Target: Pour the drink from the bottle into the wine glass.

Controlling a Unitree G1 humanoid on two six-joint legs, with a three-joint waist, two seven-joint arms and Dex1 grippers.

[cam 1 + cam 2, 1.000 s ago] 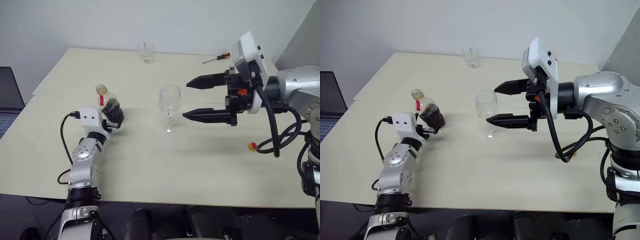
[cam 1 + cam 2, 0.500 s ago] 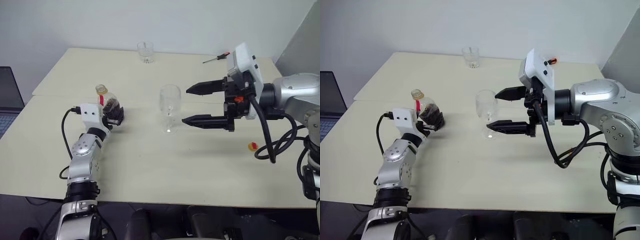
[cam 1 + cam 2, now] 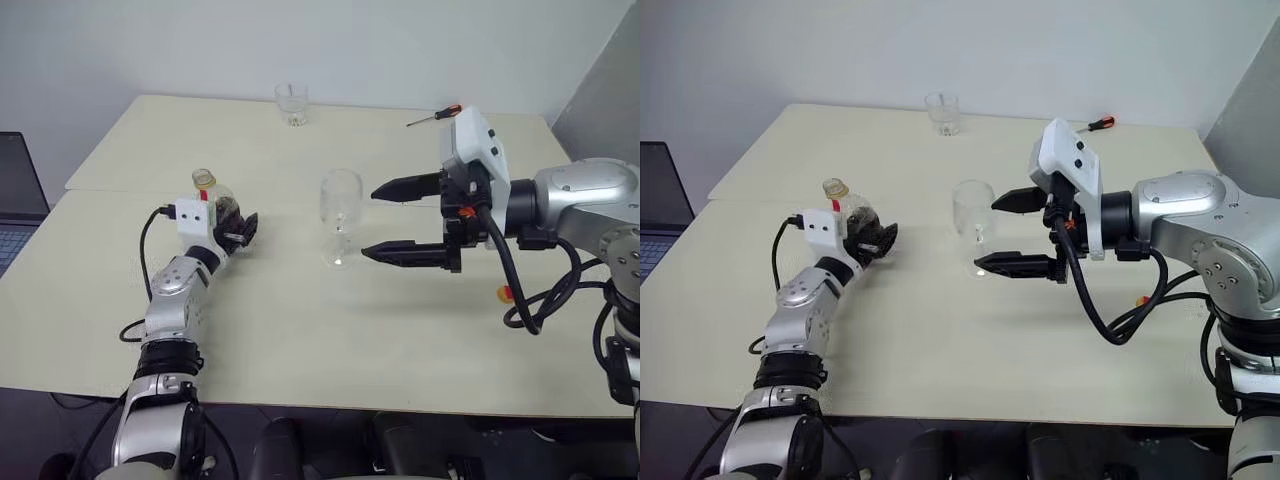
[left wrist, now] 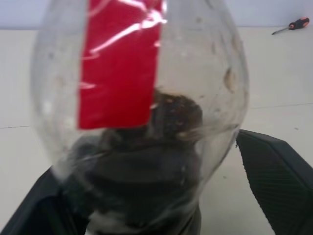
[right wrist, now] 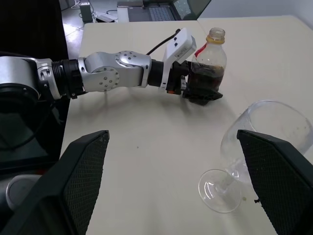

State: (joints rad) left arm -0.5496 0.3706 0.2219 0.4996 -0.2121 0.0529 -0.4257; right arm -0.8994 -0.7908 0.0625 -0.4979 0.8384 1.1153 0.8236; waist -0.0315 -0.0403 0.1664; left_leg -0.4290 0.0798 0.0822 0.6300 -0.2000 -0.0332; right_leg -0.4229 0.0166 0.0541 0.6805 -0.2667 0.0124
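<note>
Left gripper [image 3: 238, 232] at the bottle [image 3: 215, 205]
Its fingers flank the bottle; grip uncertain. Right gripper [image 3: 388, 220] gapes empty, right of the wine glass [image 3: 340, 215]

A pale cream rectangular table [image 3: 300, 330] spans most of the scene, with a seam running across it at mid-depth. At its far edge, towards twelve o'clock, stands a short clear stemless glass tumbler [image 3: 291, 104], upright. Towards one o'clock lies a small screwdriver with an orange-and-black handle [image 3: 434, 116], flat on the tabletop. At three o'clock a small red-and-yellow cap [image 3: 504, 293] lies on the table. At nine o'clock, off the table, a dark laptop [image 3: 14, 195] shows its edge.
</note>
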